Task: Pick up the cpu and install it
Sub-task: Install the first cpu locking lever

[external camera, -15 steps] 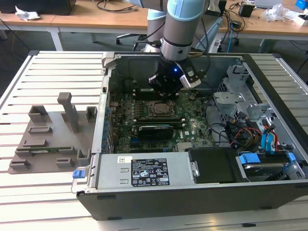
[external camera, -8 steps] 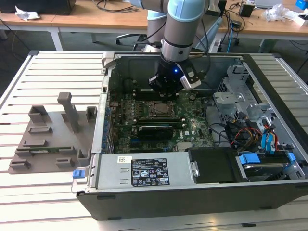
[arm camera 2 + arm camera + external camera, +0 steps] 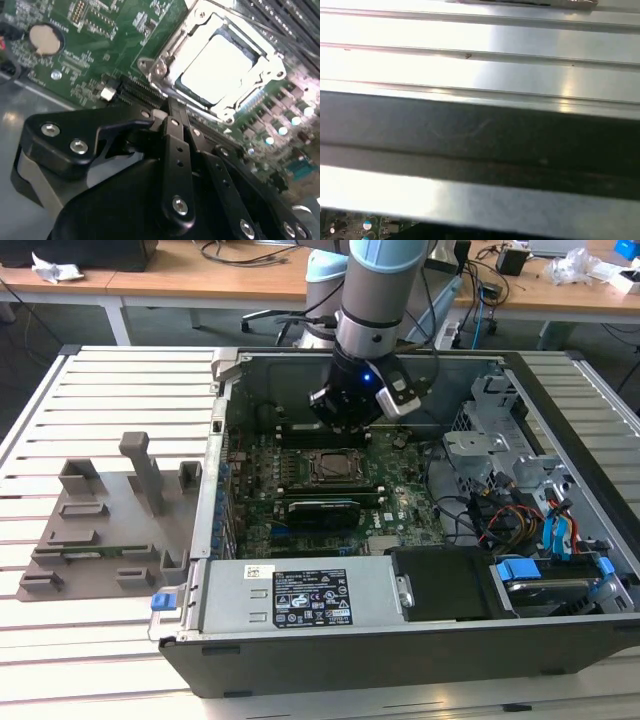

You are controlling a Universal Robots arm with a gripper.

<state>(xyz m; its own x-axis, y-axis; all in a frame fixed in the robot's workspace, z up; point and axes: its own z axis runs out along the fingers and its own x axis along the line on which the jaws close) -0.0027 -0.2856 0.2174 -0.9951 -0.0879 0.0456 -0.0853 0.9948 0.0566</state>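
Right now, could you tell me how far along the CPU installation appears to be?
The cpu already lies seated inside the socket frame on the motherboard. The gripper holds nothing and hovers beside the socket, above the open computer case. The frame's retention lever looks raised, so clamping may remain.

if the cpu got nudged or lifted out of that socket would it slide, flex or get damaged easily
The cpu looks like a thin flat square with a smooth, shiny metal top, so it is probably stiff and light, and likely slippery to grip. It sits inside the socket frame, whose rim would probably stop it sliding sideways. It won't roll. The end effector sits just beside that frame.
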